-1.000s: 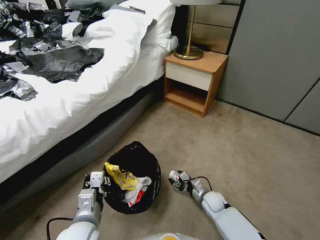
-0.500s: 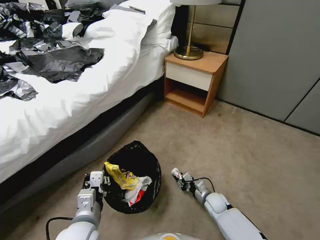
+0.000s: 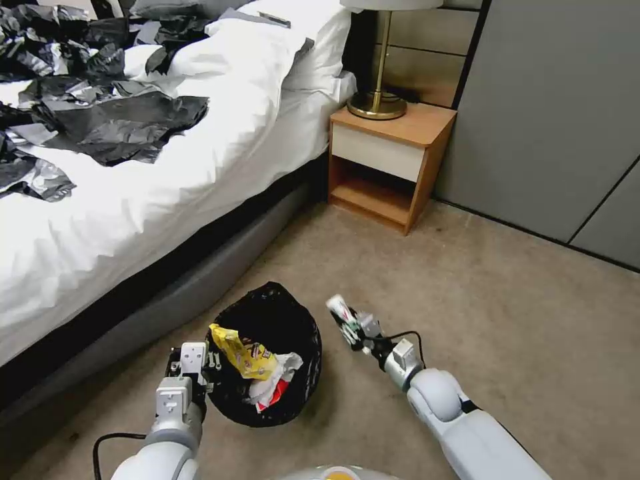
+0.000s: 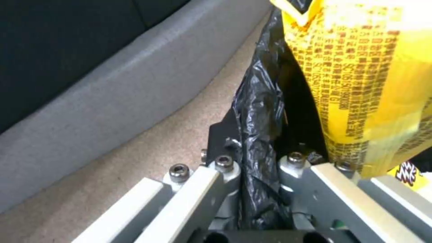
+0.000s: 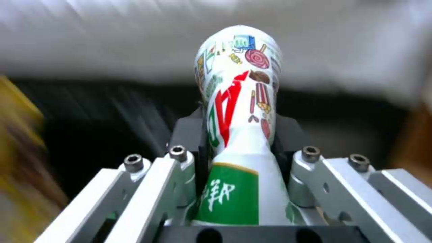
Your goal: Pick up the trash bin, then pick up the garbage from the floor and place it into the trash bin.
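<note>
While the left gripper (image 3: pixel 200 373) pinches the black-bagged rim of the trash bin (image 3: pixel 293 320) beside the bed (image 3: pixel 167 200), the right gripper (image 3: pixel 350 327) hangs just beside the bin's right edge, fingers clamped on a small plastic bottle (image 3: pixel 339 308) with a green and red label. Inside the bin: a yellow wrapper (image 3: pixel 243 353), white tissue (image 3: pixel 283 367), a bit of red carton (image 3: pixel 279 390).

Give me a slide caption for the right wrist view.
Right gripper shut on a small printed bottle, blurred bed edge behind.
</note>
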Robot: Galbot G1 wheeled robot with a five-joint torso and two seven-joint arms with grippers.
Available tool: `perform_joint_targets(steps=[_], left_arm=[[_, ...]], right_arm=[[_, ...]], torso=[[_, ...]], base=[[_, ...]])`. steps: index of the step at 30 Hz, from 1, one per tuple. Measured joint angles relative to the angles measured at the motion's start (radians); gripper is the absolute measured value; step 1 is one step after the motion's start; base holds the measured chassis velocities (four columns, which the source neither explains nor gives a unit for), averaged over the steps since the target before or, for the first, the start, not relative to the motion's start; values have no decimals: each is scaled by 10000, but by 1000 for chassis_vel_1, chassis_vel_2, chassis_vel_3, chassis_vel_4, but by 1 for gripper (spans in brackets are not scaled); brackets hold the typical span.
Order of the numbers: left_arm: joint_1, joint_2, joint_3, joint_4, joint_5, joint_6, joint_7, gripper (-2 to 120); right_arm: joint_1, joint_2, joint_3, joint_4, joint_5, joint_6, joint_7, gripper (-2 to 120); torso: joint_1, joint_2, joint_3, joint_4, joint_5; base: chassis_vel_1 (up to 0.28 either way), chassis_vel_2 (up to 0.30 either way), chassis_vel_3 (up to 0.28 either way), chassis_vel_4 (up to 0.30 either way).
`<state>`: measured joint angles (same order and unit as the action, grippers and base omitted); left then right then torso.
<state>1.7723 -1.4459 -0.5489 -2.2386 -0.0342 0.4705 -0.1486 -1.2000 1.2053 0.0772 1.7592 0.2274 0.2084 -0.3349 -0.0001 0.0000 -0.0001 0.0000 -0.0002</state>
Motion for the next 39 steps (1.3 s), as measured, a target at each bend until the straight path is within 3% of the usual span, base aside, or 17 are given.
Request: perform_joint_targets(steps=[2,5,8,15,24,29,37,39], left_arm=[[14,-6,22,14,20,-7,-1,3],[32,-25,72,34,67,-30,8,3],[41,-19,66,27,68,-32,11,3],[40,-37,56,-4,72,-32,11,3],[42,-116,122,-48,159,-32,15,3],[58,-86,81,-116,151,-30,18,3],[59,-82,98,-142,134,-20,28,3],[63,-81,115,-148,133,-18,29,3]], right_arm=[[-122,-12,1,557,107,85,-244,22],[-332,-272,-364,2519,300,302,-1078,22],[-321,-601,-647,2923,377,260,-1369,22],[-193,-960,-981,2387,127,241,-1545,22],[228,-824,-1150,1056,-137,208,-1540,25],[313,-744,-1099,480,-184,231,-1538,45],[353,-906,-1075,494,-177,233,-1535,72],[352,-914,-1079,557,-171,213,-1517,84]], torso=[[1,0,0,0,0],[1,0,0,0,2],[1,0,0,0,1],[1,0,0,0,4],[1,0,2,0,3],[1,0,1,0,3],[1,0,1,0,3],[1,0,1,0,2]], base=[[0,0,0,0],[0,0,0,0],[0,0,0,0],[0,0,0,0],[0,0,0,0],[0,0,0,0],[0,0,0,0],[0,0,0,0]])
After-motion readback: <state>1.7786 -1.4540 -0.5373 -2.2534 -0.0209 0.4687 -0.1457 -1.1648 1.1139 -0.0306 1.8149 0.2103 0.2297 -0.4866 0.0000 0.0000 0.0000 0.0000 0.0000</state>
